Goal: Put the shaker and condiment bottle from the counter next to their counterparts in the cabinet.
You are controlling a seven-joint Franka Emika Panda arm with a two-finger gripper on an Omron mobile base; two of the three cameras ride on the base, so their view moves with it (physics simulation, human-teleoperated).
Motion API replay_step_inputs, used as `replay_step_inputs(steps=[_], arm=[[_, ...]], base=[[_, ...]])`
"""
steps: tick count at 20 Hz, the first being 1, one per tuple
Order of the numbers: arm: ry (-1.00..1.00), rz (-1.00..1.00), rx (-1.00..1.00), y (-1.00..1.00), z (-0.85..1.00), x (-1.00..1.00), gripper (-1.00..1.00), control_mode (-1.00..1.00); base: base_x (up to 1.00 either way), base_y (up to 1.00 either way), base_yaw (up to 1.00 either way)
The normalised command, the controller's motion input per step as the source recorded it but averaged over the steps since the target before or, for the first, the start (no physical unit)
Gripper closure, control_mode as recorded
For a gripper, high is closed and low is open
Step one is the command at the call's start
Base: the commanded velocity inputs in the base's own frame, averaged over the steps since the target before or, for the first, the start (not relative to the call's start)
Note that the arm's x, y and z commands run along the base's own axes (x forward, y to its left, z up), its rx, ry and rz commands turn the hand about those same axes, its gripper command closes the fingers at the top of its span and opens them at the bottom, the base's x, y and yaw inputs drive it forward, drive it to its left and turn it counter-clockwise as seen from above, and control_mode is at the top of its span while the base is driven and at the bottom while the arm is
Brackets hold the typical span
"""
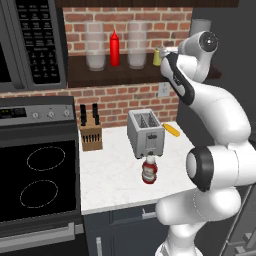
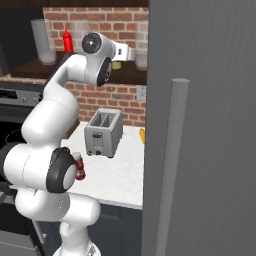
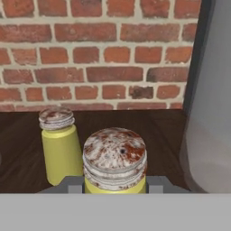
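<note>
While we look across the kitchen from the left base view, we pass the black stovetop [image 1: 42, 182] with the microwave [image 1: 32, 42] above it, then a wooden knife block [image 1: 91, 132] at the back of the white bench [image 1: 107, 185]. Next come the grey toaster [image 1: 145, 132] and, just in front of it, the squat red condiment bottle [image 1: 149, 170], upright on the bench. A yellow object [image 1: 171, 129] lies beside the toaster to the right; we cannot tell what it is.

Up on the dark wooden cabinet shelf [image 1: 115, 75], against the brick back wall, a tall red squeeze bottle [image 1: 114, 49] stands between two clear jars [image 1: 95, 47]. Further right, our arm reaches to the shelf's right end.

From the hand view, we see a small yellow-olive twin shaker [image 3: 58, 151] standing upright on the shelf at the left. Just beside it to the right, apart from it, is the shaker [image 3: 115, 160] with its speckled pale cap, and our tool [image 3: 115, 186] is clenched on that shaker, one finger at each side of its body. A large grey curved surface rises at the far right.
</note>
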Motion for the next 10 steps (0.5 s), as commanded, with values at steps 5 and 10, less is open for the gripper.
replay_step_inputs(steps=[5,10], arm=[[0.0,0.0,0.0,0.0,-0.04,0.06,1.0,-1.0],[0.0,0.0,0.0,-0.04,0.0,0.09,1.0,-1.0]], base=[[0.0,0.0,0.0],[0.0,0.0,0.0]])
